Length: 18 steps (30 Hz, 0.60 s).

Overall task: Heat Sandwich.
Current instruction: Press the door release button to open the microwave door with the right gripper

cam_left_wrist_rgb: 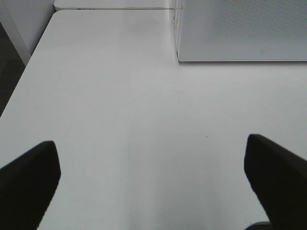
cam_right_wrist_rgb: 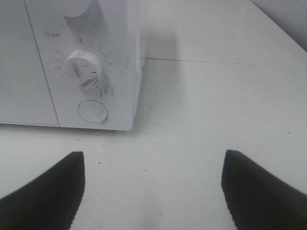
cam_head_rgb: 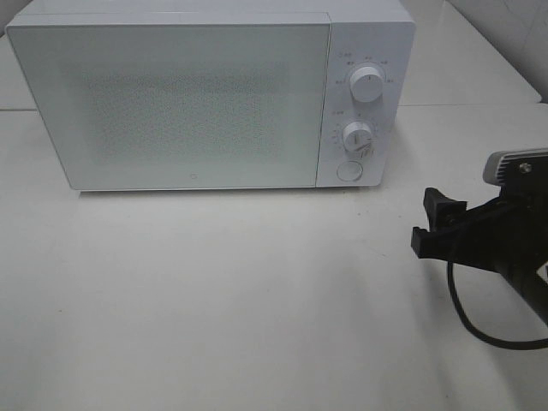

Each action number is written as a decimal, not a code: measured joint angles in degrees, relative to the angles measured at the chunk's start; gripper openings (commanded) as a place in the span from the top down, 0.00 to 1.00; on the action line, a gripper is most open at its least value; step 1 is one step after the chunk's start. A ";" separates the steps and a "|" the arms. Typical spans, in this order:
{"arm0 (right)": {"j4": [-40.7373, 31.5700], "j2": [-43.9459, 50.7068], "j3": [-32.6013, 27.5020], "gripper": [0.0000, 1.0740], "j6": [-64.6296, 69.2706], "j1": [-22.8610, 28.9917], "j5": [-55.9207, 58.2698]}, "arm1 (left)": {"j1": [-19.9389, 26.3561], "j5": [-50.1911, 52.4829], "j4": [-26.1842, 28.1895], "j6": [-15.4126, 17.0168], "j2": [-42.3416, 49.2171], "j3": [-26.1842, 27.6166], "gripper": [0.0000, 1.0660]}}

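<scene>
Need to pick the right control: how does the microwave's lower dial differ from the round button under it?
The lower dial stands out from the panel; the round button sits nearly flush. The lower dial has scale marks around it; the round button has none. Both are white, round, and on the microwave at its right-hand panel.
</scene>
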State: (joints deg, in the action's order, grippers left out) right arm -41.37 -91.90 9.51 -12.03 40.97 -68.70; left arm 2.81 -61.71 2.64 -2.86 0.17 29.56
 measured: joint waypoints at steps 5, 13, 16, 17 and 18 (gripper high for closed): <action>-2.81 -3.32 2.98 0.29 -1.15 4.64 -0.23 | 0.00 0.00 0.00 0.00 0.00 0.00 0.06; -6.53 -6.42 6.36 0.29 -1.26 9.51 -0.74 | 0.00 0.00 0.00 0.00 0.00 0.00 0.06; -8.48 -6.70 7.16 0.29 -1.26 11.46 -0.80 | 0.00 0.00 0.00 0.00 0.00 0.00 0.06; -8.77 -6.70 7.16 0.30 -1.26 11.63 -0.86 | 0.00 0.00 0.00 0.00 0.00 0.00 0.06; -8.77 -6.70 7.16 0.30 -1.26 11.63 -0.86 | 0.00 0.00 0.00 0.00 0.00 0.00 0.06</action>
State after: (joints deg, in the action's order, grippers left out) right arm -50.13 -98.61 16.67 -13.29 52.60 -69.56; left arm 2.81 -61.71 2.64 -2.86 0.17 29.56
